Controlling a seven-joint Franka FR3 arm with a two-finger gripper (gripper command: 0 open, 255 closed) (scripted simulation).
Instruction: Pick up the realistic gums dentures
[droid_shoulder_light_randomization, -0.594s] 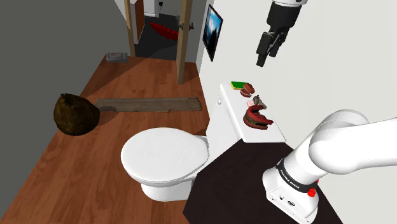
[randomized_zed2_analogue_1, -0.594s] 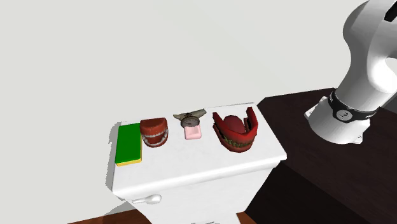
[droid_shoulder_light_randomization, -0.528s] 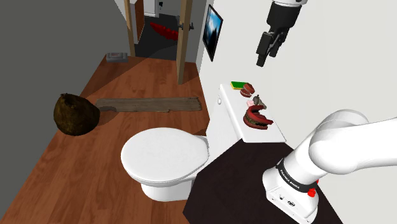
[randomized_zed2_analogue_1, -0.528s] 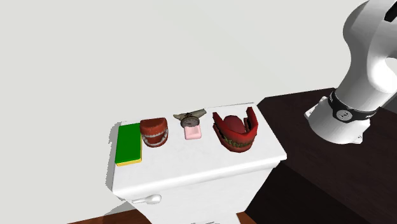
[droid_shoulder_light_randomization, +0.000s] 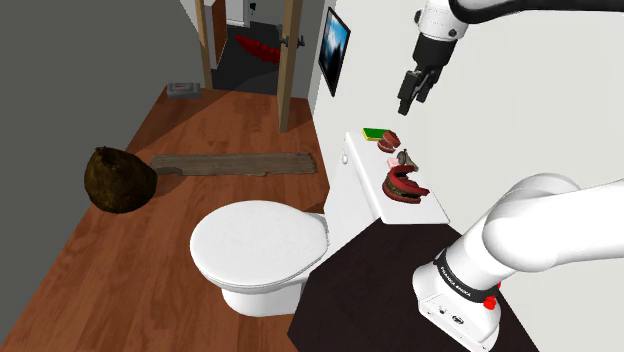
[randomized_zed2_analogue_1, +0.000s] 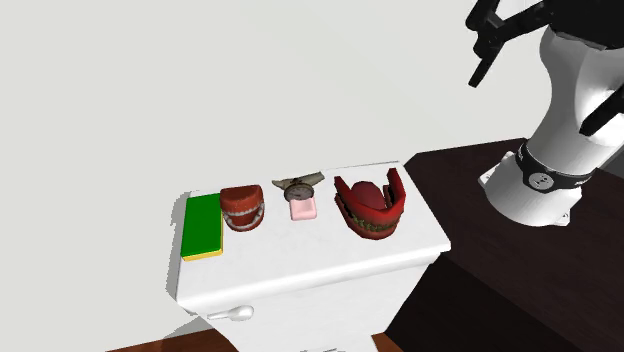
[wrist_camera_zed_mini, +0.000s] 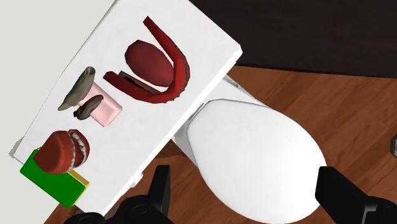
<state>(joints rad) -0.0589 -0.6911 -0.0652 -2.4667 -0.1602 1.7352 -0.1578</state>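
Observation:
A small set of dentures (randomized_zed2_analogue_1: 242, 208) with red-brown gums and white teeth sits on the white toilet tank lid (randomized_zed2_analogue_1: 300, 262), beside a green sponge (randomized_zed2_analogue_1: 203, 226). It also appears as the small dentures (droid_shoulder_light_randomization: 389, 143) (wrist_camera_zed_mini: 63, 150). A larger red open jaw model (randomized_zed2_analogue_1: 370, 206) (droid_shoulder_light_randomization: 403, 186) (wrist_camera_zed_mini: 153, 70) with a tongue lies at the lid's other end. My black gripper (droid_shoulder_light_randomization: 408, 95) (randomized_zed2_analogue_1: 482, 48) hangs high above the tank, open, holding nothing. In the wrist view the gripper (wrist_camera_zed_mini: 248, 191) has its fingers wide apart over the toilet seat.
A pink block with a small dial (randomized_zed2_analogue_1: 301, 201) lies between the two jaw sets. The closed toilet lid (droid_shoulder_light_randomization: 260, 242) sits below the tank. A brown lump (droid_shoulder_light_randomization: 118, 180) and a wooden plank (droid_shoulder_light_randomization: 235, 163) lie on the floor. A framed picture (droid_shoulder_light_randomization: 335, 48) hangs by the doorway.
The gripper has shifted a little to the shoulder view's left and turned, and it has come into the second exterior view's upper right. The things on the tank have not moved.

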